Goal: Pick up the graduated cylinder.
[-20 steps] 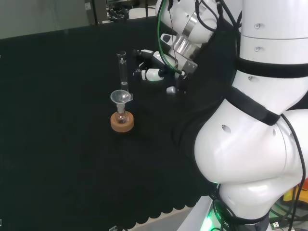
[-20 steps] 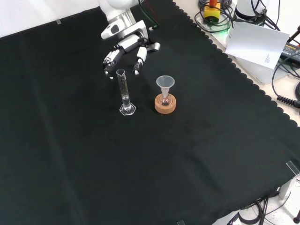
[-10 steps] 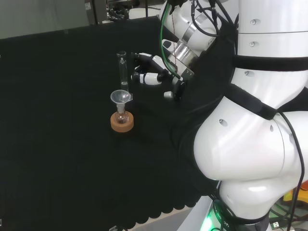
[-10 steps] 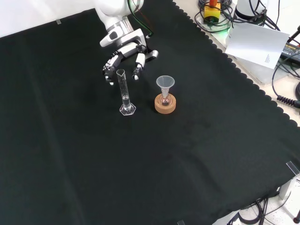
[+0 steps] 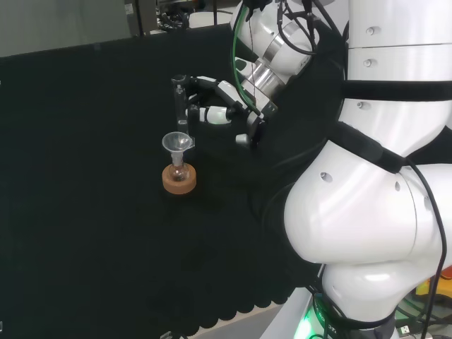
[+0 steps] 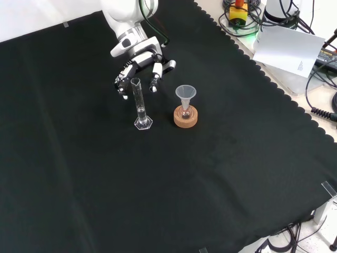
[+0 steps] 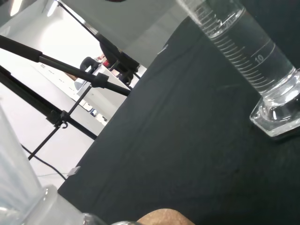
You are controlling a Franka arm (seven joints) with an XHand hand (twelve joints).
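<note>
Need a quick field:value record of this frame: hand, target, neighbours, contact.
hand: hand open, fingers spread on either side of the cylinder's top in the front view
target: graduated cylinder upright on its hexagonal base on the black cloth
contact: cannot tell; fingers close to the upper tube, not curled round it
lifted: no, base on the cloth
neighbours: funnel sitting in a small flask on a cork ring, right of the cylinder in the front view
cylinder contents: cannot tell
</note>
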